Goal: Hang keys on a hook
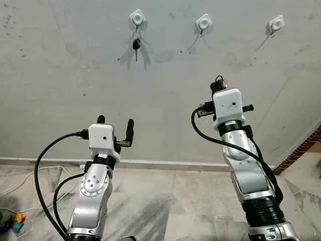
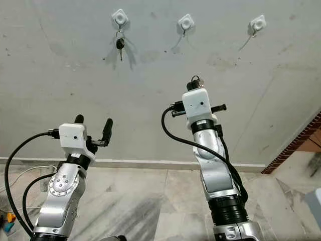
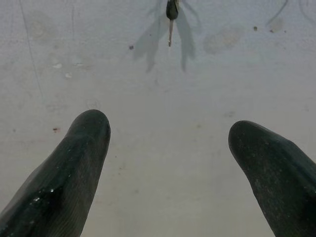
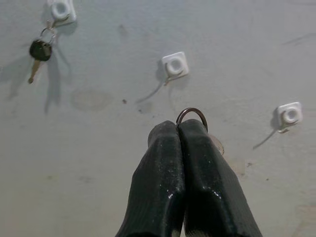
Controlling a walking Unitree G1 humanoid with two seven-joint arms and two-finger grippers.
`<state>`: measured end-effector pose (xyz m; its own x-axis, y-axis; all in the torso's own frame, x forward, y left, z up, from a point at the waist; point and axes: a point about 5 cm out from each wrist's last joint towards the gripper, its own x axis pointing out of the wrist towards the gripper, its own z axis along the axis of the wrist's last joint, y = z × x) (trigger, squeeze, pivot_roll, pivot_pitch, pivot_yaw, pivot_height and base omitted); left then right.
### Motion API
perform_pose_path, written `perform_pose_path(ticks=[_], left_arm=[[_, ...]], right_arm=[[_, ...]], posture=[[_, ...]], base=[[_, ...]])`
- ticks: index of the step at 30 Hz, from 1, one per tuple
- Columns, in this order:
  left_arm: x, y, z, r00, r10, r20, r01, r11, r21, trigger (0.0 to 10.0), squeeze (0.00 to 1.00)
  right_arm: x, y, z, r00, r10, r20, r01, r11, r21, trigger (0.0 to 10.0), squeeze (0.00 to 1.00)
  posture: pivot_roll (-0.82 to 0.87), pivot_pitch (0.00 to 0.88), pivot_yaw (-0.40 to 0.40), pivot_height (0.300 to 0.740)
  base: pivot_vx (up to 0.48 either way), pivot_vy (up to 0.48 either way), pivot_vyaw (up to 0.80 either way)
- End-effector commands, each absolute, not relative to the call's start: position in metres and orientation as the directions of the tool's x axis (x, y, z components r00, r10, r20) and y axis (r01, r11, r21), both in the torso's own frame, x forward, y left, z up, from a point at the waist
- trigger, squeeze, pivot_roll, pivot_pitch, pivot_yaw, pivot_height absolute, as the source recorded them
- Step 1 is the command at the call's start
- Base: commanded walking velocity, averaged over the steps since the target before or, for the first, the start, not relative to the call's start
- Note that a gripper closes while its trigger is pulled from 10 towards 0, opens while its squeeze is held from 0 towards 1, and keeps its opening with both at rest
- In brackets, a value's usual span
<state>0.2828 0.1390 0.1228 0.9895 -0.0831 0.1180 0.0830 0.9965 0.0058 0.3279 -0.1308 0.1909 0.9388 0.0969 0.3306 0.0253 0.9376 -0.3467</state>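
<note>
Three square white hooks (image 4: 175, 65) | right pincer (image 4: 180, 129) pinching round metal ring (image 4: 191, 114)

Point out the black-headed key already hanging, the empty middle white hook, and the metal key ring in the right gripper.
Black-headed key (image 1: 136, 45): left eye view, on its black head.
Middle white wall hook (image 4: 175, 65): right wrist view, on its square base.
Metal key ring (image 4: 192, 111): right wrist view, on its arc above the fingers.

The left gripper (image 3: 168, 133) faces a pale grey wall (image 3: 207, 89), its two black fingers (image 3: 74, 173) spread wide with bare wall between their rounded tips. One finger rises from about seven o'clock, the other from about four o'clock. At twelve o'clock, well apart from the fingertips, a black-headed key (image 3: 171, 15) hangs blade down against the wall, casting two slanted shadows either side. Small dark specks and faint stains mark the plaster.
</note>
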Motion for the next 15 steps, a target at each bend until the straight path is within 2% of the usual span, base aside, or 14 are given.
perform_pose_path(ticks=[1,15], left_arm=[[0.283,0.137,0.122,0.989,-0.094,0.118,0.094,0.996,0.008,10.0,0.0],[0.269,0.147,0.106,0.99,-0.124,0.065,0.122,0.992,0.039,10.0,0.0]], right_arm=[[0.328,-0.132,0.194,0.932,0.093,0.349,0.036,0.938,-0.346,10.0,0.0],[0.328,-0.134,0.198,0.922,0.097,0.374,0.048,0.932,-0.36,10.0,0.0]], posture=[[0.03,0.039,-0.004,0.74],[0.03,0.036,-0.007,0.74]], base=[[0.368,0.0,0.0],[0.377,0.0,0.0]])
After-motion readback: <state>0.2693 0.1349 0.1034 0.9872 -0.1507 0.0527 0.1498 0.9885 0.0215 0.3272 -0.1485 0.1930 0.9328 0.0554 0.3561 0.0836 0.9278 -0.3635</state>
